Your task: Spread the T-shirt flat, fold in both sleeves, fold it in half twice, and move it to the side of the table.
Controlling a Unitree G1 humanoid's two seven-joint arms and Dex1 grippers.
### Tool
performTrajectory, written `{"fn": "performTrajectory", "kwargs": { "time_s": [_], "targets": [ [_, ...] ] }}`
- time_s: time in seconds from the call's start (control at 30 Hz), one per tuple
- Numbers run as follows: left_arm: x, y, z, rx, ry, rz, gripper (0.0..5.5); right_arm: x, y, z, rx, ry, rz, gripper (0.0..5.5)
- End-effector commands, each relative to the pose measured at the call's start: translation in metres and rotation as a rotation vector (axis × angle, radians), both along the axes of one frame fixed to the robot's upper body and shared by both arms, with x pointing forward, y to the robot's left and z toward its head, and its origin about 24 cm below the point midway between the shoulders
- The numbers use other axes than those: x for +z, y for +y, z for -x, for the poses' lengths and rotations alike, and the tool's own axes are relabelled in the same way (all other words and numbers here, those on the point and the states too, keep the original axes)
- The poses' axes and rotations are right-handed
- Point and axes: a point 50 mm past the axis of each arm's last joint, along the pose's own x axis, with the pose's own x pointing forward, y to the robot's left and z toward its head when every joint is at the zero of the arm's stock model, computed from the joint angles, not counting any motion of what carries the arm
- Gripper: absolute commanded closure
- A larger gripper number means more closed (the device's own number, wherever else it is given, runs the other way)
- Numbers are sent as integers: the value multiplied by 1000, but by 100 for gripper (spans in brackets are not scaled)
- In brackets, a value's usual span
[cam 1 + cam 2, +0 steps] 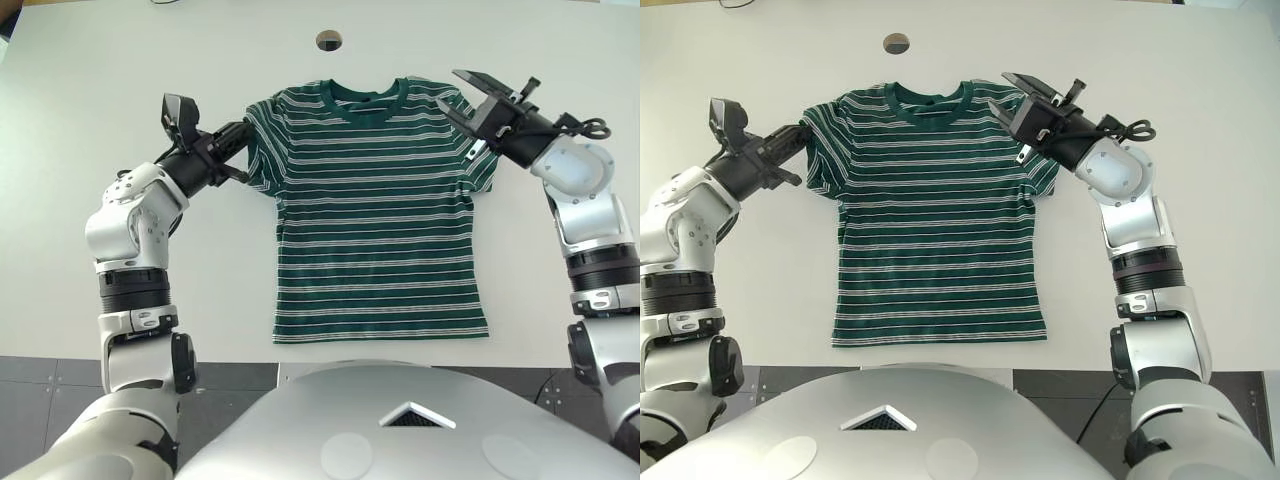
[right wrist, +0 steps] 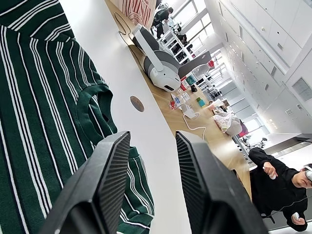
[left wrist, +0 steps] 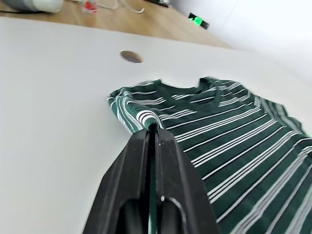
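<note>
- Head camera, both eyes: We see the green-and-white striped T-shirt (image 1: 375, 210) spread flat in the middle of the white table (image 1: 100, 70). Its collar (image 1: 365, 97) points to the far edge and its hem lies nearest the robot. A round hole (image 1: 328, 40) in the tabletop sits just beyond the collar. The left gripper (image 1: 244, 150) meets the shirt at its left sleeve (image 1: 262, 160), fingers pressed together on the bunched outer edge. The right gripper (image 1: 450, 92) hangs over the shirt's right shoulder with its fingers spread wide and nothing between them. We cannot tell whether the lower finger touches the cloth.
- Left wrist camera: We look along two black fingers that meet with no gap. A fold of the striped sleeve is pinched at their tips, and a thin strip of green shows between them. The rest of the shirt fans out flat beyond the tips, with the collar and the round hole farther off on the white tabletop.
- Right wrist camera: We see two ribbed black fingers (image 2: 102, 185) standing well apart, the space between them free. The striped shirt lies below and beyond them. The collar curves past one finger, and a striped edge of cloth shows in the gap, with bare tabletop beside it.
</note>
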Motion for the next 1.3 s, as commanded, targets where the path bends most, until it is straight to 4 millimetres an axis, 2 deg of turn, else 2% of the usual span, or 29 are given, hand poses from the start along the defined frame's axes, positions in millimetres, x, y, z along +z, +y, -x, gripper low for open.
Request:
{"fn": "performTrajectory", "kwargs": {
  "time_s": [0.03, 0.27, 0.47, 0.6, 0.7, 0.9, 0.97, 1.1, 1.2, 1.3],
  "targets": [
    [3, -20, -2, -47, 1, 42, 537, 5, -1, -2, -5, -17, -5, 376],
    [1, -52, -12, -101, 11, 92, 537, 6, -1, -2, -3, -16, -8, 376],
    [-12, -77, -21, -130, 73, 122, 537, 6, 0, -3, -1, -17, -10, 376],
    [-25, -86, -25, -138, 116, 116, 537, 6, 0, -2, -3, -17, -11, 376],
    [-34, -87, -27, -131, 136, 83, 537, 6, -1, -1, -5, -17, -10, 376],
    [-39, -86, -26, -135, 141, 96, 440, 3, -5, -3, -23, 1, -9, 376],
    [-36, -87, -25, -144, 130, 115, 404, 2, -16, -6, -87, 65, -53, 376],
    [-18, -90, -22, -193, 51, 224, 334, -10, -57, -9, -275, 419, -244, 376],
    [3, -87, -17, -219, -70, 304, 298, -16, -88, 2, -364, 648, -315, 327],
    [20, -73, -16, -158, -219, 297, 298, -16, -99, 6, -409, 743, -321, 274]
  ]
}}
